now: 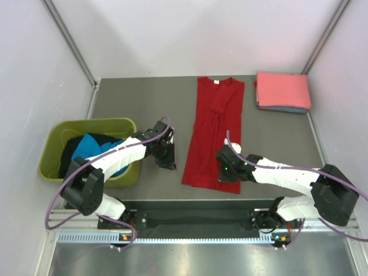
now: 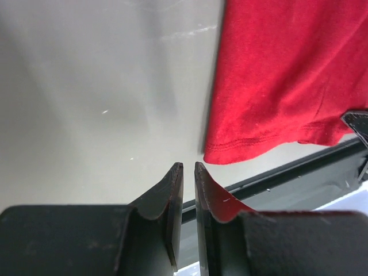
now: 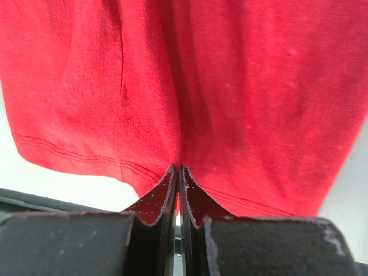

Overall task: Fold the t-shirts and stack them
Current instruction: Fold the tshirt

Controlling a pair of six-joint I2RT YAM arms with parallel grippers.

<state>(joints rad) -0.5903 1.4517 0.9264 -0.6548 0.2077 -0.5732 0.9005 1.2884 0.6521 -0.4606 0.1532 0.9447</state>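
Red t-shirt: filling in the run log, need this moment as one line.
red t-shirt: laid flat | right gripper: shut on its near hem | left gripper: ajar, empty, beside shirt

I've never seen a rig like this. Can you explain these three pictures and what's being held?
Two robot arms are bolted to a table. One picture looks down from above; the other two come from wrist cameras. A red t-shirt lies mid-table, a folded salmon-pink t-shirt tops a blue t-shirt at far right, and a green tub at left holds a turquoise t-shirt and a black t-shirt. The right tool pinches the red t-shirt's hem; the left tool holds nothing.
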